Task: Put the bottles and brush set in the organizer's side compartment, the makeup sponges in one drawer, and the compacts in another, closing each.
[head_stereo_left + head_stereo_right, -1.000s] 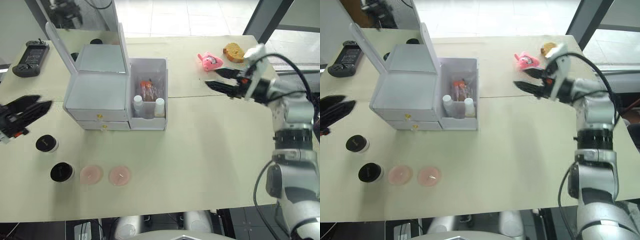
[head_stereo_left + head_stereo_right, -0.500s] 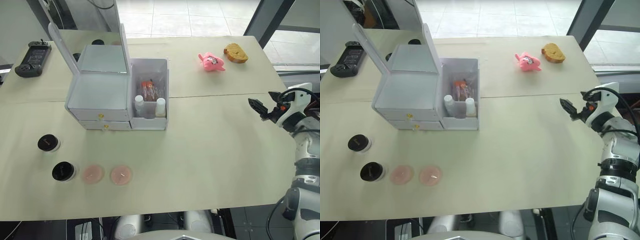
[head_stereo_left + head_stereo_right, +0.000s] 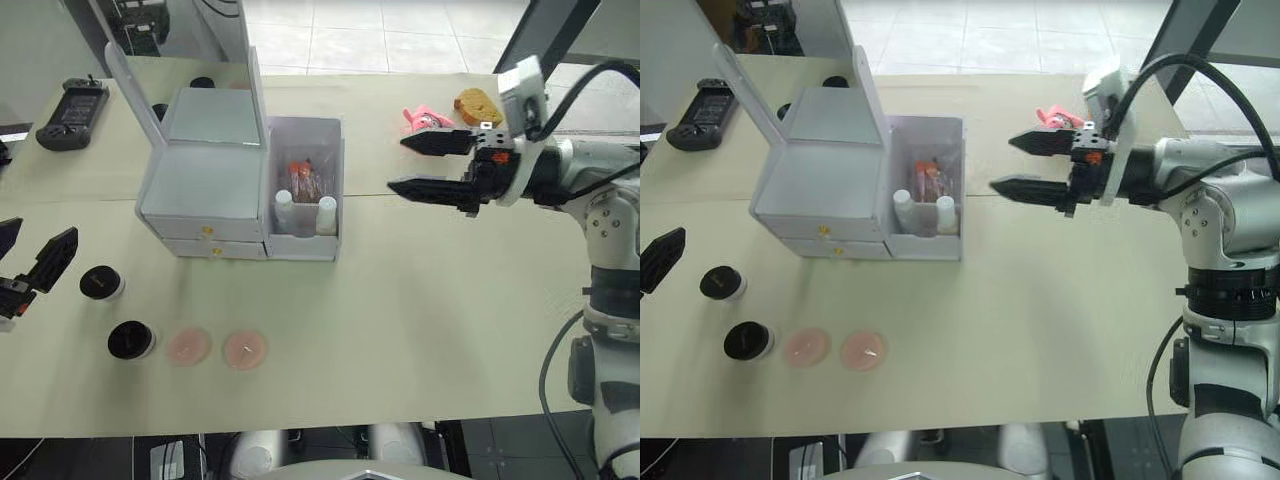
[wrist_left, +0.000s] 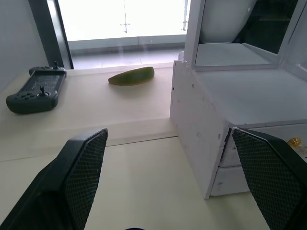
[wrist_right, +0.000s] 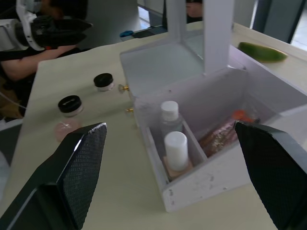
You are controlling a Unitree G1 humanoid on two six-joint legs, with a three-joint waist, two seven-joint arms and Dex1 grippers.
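The organizer (image 3: pixel 215 190) already holds both bottles (image 3: pixel 302 213) and the brush set (image 3: pixel 304 180) in its side compartment (image 3: pixel 328 135); sponges (image 3: pixel 215 347) and compacts (image 3: pixel 115 312) wait on the table, drawers shut. Since half a second ago, the right gripper (image 3: pixel 428 165), empty and spread, swung back toward the organizer, and the open left gripper (image 3: pixel 30 265) reappeared.

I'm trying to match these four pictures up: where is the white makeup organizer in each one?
Left eye view: organizer, upper left of centre.
Right eye view: upper left again.
Left wrist view: close up, plain end wall nearest.
Right wrist view: side compartment nearest.
Shared landmark: gold drawer knob.
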